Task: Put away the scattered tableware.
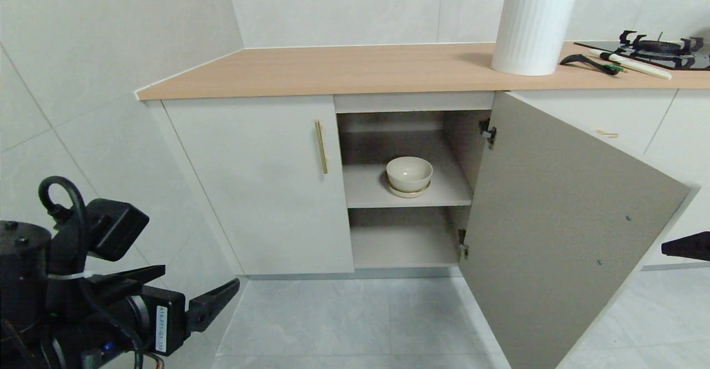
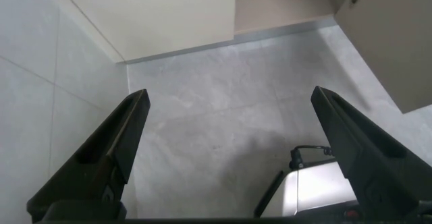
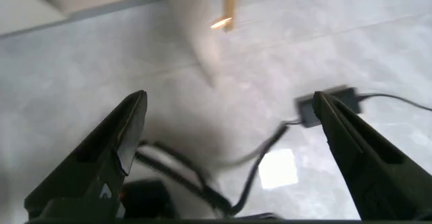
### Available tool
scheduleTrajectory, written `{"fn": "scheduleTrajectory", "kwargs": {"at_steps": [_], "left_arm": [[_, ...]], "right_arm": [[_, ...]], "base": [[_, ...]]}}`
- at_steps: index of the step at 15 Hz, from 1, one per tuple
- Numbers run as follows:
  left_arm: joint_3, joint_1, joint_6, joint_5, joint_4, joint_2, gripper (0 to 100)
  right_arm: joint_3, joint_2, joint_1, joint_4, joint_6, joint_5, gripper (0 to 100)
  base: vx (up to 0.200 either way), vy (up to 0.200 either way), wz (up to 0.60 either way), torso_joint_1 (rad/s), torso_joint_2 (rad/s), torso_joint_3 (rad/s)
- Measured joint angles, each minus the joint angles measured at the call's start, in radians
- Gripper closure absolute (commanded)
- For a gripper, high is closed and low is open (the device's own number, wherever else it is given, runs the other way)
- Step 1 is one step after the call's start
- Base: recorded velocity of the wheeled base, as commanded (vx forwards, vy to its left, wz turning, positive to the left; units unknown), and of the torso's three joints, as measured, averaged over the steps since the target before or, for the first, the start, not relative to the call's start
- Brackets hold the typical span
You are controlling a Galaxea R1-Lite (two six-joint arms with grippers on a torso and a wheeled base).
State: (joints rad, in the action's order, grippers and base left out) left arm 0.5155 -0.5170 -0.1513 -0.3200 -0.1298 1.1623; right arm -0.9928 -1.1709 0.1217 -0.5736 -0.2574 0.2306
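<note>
The bowl sits on a saucer on the upper shelf of the open cupboard. My left gripper and right gripper both gape empty over the floor tiles. I can only partly read the white sticker on my left arm: the print is too small.

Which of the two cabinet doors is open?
The right door, swung out so the bowl on the shelf shows; the left door, with the gold handle, is shut.
</note>
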Motion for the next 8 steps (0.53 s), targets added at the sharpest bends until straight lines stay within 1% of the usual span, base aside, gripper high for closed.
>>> {"fn": "scheduleTrajectory", "kwargs": {"at_steps": [2, 4, 6, 8], "left_arm": [[0.000, 0.000, 0.000, 0.000, 0.000, 0.000, 0], [0.000, 0.000, 0.000, 0.000, -0.001, 0.000, 0], [0.000, 0.000, 0.000, 0.000, 0.000, 0.000, 0], [0.000, 0.000, 0.000, 0.000, -0.001, 0.000, 0]], "right_arm": [[-0.006, -0.006, -0.082, 0.000, 0.044, 0.019, 0], [-0.016, -0.015, -0.148, 0.000, 0.061, 0.026, 0], [-0.023, -0.026, -0.189, 0.000, 0.080, 0.026, 0], [-0.026, -0.041, -0.217, 0.032, 0.085, 0.024, 0]], "base": [[0.000, 0.000, 0.00, 0.000, 0.00, 0.000], [0.000, 0.000, 0.00, 0.000, 0.00, 0.000], [0.000, 0.000, 0.00, 0.000, 0.00, 0.000], [0.000, 0.000, 0.00, 0.000, 0.00, 0.000]]}}
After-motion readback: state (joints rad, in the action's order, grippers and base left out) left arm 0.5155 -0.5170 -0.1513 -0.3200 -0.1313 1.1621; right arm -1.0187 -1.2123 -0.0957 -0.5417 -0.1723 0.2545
